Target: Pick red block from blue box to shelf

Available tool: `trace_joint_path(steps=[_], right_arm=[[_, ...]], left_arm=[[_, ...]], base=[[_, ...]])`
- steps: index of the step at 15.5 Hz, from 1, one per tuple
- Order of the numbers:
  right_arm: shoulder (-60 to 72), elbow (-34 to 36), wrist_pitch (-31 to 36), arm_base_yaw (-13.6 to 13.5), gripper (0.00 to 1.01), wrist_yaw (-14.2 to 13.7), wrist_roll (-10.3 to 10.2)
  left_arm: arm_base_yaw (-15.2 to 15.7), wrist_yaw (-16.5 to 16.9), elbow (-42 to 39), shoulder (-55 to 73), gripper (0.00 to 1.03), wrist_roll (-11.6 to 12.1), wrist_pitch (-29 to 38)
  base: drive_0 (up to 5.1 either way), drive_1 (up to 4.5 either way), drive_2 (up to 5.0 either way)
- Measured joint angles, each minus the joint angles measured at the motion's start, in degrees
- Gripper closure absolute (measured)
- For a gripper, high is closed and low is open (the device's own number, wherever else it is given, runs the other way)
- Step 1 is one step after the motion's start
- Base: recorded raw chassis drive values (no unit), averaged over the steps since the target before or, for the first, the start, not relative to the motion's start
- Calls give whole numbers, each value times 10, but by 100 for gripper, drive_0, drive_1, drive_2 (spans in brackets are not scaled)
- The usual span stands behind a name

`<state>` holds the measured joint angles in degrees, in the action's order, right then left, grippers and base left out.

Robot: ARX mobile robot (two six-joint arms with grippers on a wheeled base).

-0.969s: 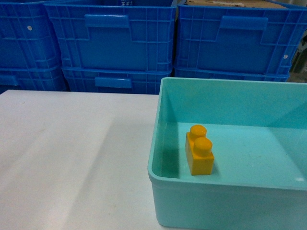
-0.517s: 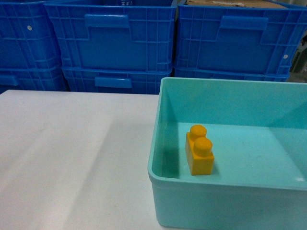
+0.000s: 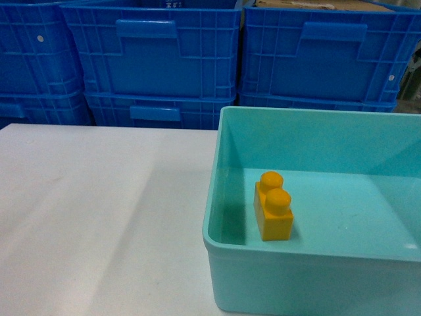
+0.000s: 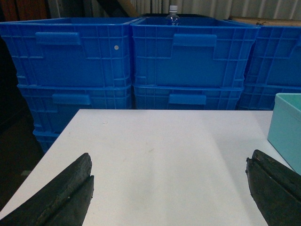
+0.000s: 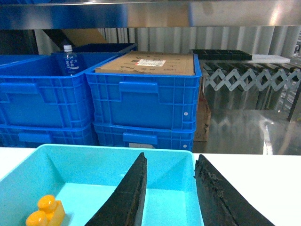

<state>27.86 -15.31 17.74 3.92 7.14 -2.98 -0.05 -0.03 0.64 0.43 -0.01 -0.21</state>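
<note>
The blue box (image 3: 316,118) is a pale turquoise tub at the right of the white table; it also shows in the right wrist view (image 5: 113,149). The red block is out of view in every frame. Inside the tub stands only a yellow-orange two-stud brick (image 3: 273,207), also seen low left in the right wrist view (image 5: 44,214). My right gripper (image 5: 170,157) hangs over the tub's right end, open, with nothing between its fingers. My left gripper (image 4: 168,162) is wide open over bare table, left of the tub's corner (image 4: 286,127). Neither gripper shows in the head view.
Stacked dark blue ribbed crates (image 3: 154,59) line the table's far edge. One crate holds a cardboard box (image 5: 148,63) and another a plastic bottle (image 5: 68,59). A steel shelf edge (image 5: 150,14) runs overhead in the right wrist view. White table (image 3: 99,217) spreads left of the tub.
</note>
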Motion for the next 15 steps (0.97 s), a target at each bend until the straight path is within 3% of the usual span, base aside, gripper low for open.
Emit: trace_joint_path(steps=[4, 15], right_arm=[[-22, 17, 9, -17, 75, -9, 0], [-24, 17, 9, -17, 75, -9, 0]], left_arm=[[0, 0, 0, 0, 5, 0, 0], [0, 0, 0, 0, 5, 0, 0]], base=[[0, 0, 0], [-50, -50, -50]])
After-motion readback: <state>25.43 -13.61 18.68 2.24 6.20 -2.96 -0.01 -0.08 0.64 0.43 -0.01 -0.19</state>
